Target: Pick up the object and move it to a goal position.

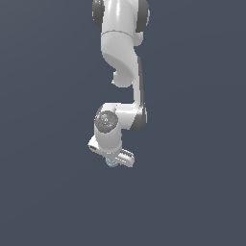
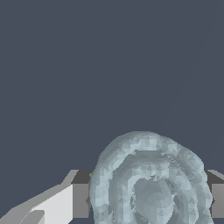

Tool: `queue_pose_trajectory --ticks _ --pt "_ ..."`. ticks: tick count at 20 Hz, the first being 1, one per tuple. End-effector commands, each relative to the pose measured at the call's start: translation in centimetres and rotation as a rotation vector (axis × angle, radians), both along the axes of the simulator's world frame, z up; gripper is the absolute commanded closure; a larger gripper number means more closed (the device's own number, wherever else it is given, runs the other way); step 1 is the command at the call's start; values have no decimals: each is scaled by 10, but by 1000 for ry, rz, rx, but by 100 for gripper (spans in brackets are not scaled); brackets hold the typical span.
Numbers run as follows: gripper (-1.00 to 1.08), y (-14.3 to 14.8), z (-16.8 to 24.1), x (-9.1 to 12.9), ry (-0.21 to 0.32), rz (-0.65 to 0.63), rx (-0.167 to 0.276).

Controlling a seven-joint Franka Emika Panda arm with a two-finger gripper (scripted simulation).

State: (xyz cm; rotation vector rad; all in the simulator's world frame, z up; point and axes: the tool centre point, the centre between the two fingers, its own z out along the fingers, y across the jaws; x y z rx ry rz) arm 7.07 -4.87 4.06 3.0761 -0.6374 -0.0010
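Observation:
The object is a round pale grey-blue item with concentric ring marks, and it fills the space between my two fingers in the wrist view. One grey finger pad touches one side of it and the other pad touches the opposite side. My gripper is shut on it. In the exterior view the object is a tiny pale spot just under the white hand, with my gripper around it and the fingers mostly hidden behind the hand.
A plain dark grey-blue surface stretches all around. The white arm comes down from the exterior view's upper middle.

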Motion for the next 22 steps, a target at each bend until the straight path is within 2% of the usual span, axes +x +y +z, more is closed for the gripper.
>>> queue_pose_trajectory --ticks 1,9,22 --pt "108 1 3 -2 -1 0 0" --pt "108 11 25 -19 -1 0 0" --pt "108 44 94 -70 -1 1 0"
